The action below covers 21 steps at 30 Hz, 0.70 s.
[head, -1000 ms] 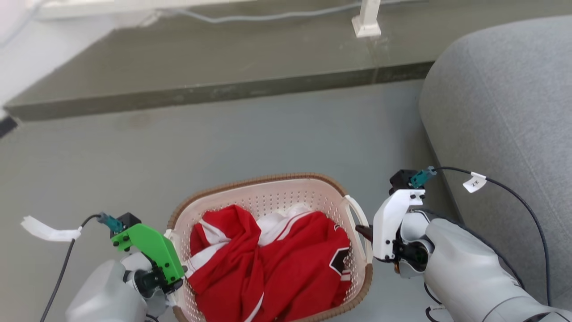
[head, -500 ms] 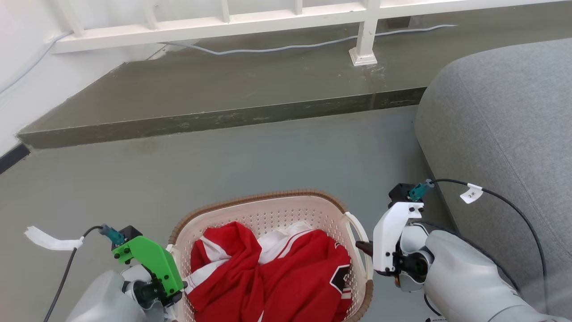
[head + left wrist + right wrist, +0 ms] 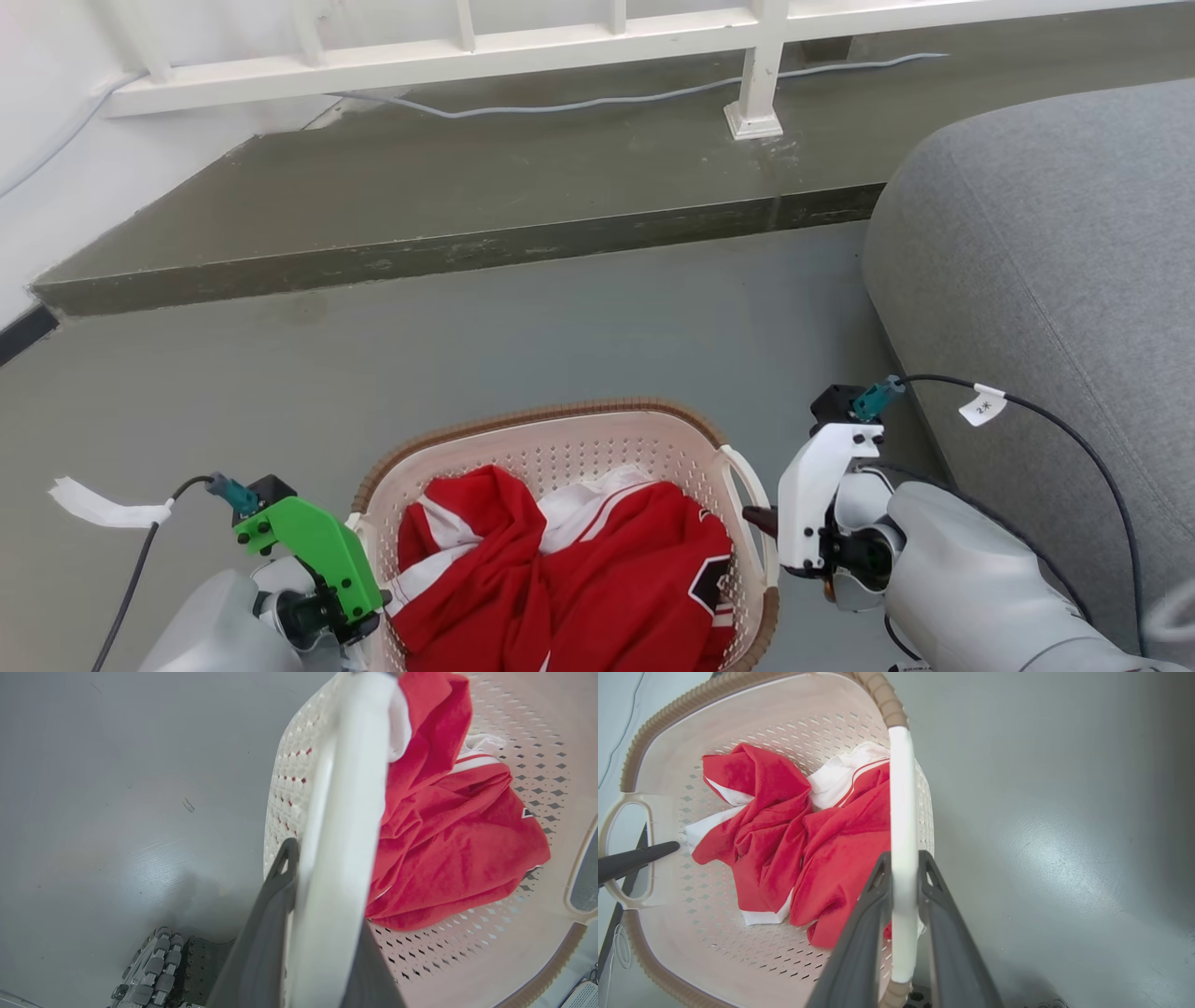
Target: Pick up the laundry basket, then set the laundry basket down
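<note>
Clamping its handles (image 3: 903, 812), left end effector (image 3: 324, 896) and right end effector (image 3: 903, 858) hold the laundry basket (image 3: 560, 412), near end cropped.

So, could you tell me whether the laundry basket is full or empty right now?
Partly full: a crumpled red-and-white garment lies in the laundry basket, with bare perforated wall showing above it.

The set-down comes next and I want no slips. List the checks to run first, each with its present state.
1. Jaws of left gripper clamped on left handle of laundry basket: ok.
2. Jaws of right gripper clamped on right handle: ok.
3. Red-and-white garment inside the walls: ok.
4. Grey sofa apart from the basket: ok.
5. Raised step ahead apart from the basket: ok.
6. Gap between basket bottom and floor: cannot tell.
</note>
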{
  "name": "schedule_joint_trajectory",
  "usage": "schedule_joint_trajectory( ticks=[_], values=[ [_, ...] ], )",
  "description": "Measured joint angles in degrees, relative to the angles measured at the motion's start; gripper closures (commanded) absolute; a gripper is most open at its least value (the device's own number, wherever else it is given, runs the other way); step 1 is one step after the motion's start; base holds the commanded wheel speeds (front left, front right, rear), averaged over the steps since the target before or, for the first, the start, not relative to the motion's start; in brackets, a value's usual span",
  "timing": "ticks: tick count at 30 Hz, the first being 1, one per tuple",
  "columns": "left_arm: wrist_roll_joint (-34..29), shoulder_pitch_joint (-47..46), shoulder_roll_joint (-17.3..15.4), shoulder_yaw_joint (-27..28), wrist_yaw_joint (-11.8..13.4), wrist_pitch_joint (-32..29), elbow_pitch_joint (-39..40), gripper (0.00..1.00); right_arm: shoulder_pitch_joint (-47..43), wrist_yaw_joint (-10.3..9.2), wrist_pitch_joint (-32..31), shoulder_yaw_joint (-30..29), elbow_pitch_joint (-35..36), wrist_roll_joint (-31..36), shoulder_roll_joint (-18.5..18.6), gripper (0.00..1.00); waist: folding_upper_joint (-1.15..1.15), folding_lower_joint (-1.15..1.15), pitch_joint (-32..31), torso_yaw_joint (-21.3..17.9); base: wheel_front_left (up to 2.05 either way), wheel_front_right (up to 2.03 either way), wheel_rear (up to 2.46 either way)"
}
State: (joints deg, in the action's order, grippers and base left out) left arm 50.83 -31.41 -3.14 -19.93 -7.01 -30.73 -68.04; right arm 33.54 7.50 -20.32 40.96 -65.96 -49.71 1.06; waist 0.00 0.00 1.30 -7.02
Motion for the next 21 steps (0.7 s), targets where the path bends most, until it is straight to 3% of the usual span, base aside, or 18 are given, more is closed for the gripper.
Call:
schedule_joint_trajectory(
  ticks=[21],
  values=[
    [1.0,0.8,-0.8,-0.5,0.0,0.4,1.2,1.0,0.0,-0.46,-0.1,0.9,0.7,-1.8,0.0,1.0,0.0,0.0,1.2,0.0,0.0,0.0,0.0]
  ],
)
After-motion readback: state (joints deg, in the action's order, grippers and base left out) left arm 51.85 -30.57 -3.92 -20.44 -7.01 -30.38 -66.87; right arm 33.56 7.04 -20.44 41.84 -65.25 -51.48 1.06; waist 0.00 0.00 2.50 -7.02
